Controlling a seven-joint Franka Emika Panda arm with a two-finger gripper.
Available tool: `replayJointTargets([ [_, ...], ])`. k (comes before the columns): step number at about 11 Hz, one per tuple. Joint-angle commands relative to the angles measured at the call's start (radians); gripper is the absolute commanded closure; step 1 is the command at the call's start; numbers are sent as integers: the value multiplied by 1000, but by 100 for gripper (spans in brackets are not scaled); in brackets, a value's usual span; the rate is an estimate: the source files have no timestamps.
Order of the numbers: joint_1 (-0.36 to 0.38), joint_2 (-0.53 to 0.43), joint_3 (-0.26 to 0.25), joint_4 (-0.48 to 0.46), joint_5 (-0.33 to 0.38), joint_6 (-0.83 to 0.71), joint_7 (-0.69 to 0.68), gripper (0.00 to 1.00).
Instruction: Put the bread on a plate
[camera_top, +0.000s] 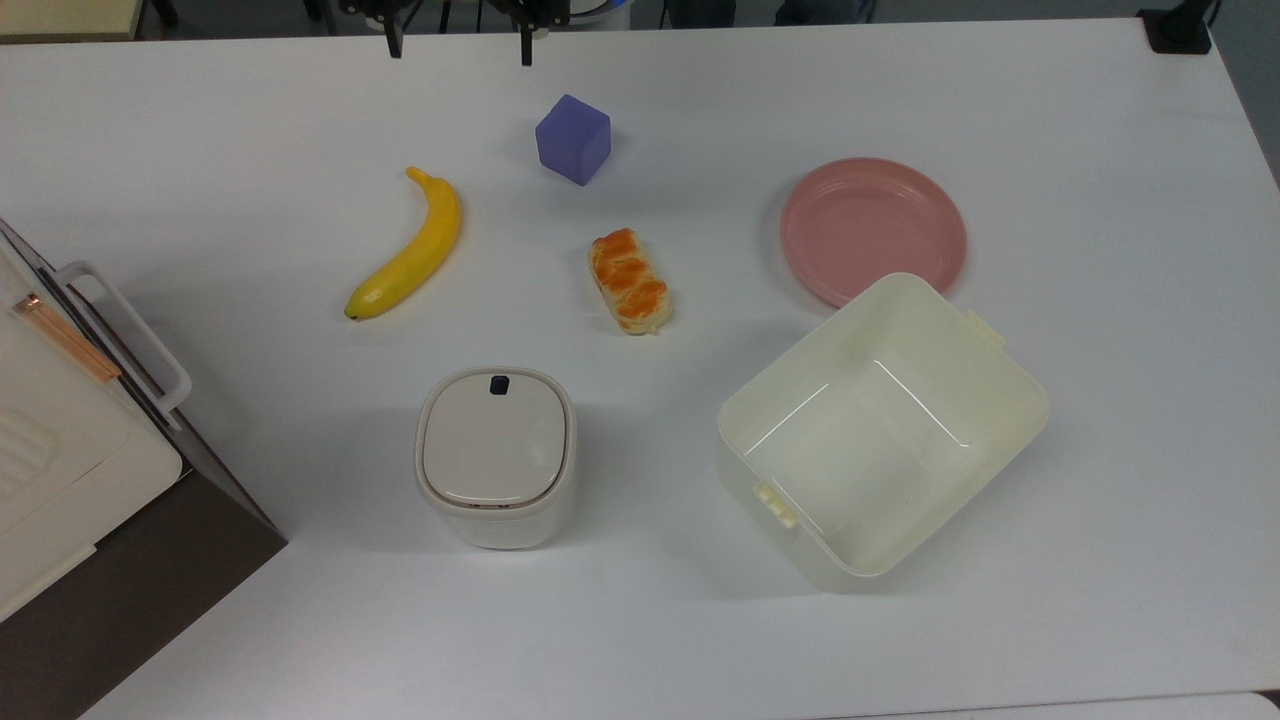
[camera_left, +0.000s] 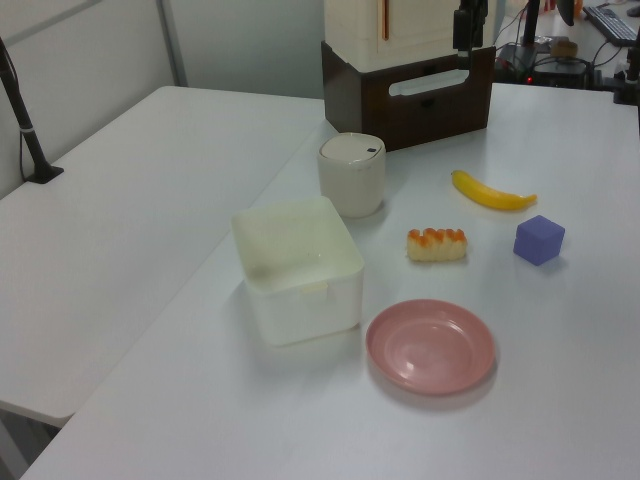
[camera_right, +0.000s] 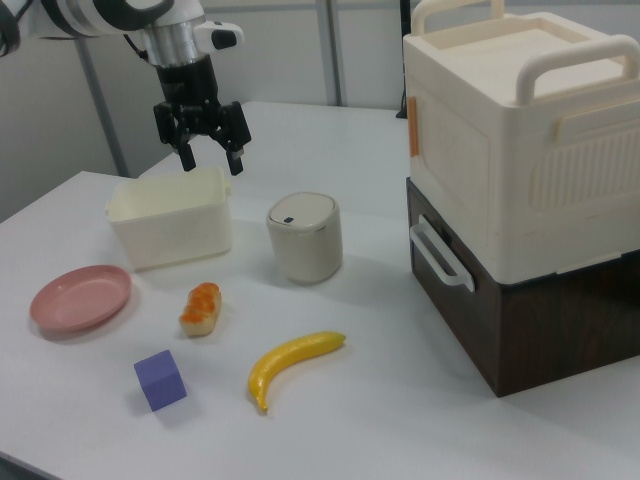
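Observation:
The bread (camera_top: 630, 280), a small braided loaf with orange glaze, lies on the white table near the middle. It also appears in the left view (camera_left: 437, 244) and the right view (camera_right: 201, 307). The pink plate (camera_top: 873, 230) sits bare to the top view's right of the bread, about a plate's width away (camera_left: 430, 346) (camera_right: 80, 298). My gripper (camera_right: 210, 158) hangs open and holds nothing, high above the table and far from the bread. In the top view its two dark fingertips (camera_top: 527, 52) poke in at the upper edge, beyond the purple cube.
A purple cube (camera_top: 573, 139) and a yellow banana (camera_top: 410, 247) lie near the bread. A cream square tub (camera_top: 800, 400) stands open right beside the plate. A lidded white canister (camera_top: 495, 455) stands below the bread in the top view. A tall cream-and-brown cabinet (camera_right: 520, 200) fills one table end.

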Motion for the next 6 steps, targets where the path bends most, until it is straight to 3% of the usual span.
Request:
replayJointTargets([
  [1,11,12,5,-5,49,13,102,0],
  [4,16,27,3,-4,52,53,102,0],
  [6,16,24,6,-2,92,54,127,0],
])
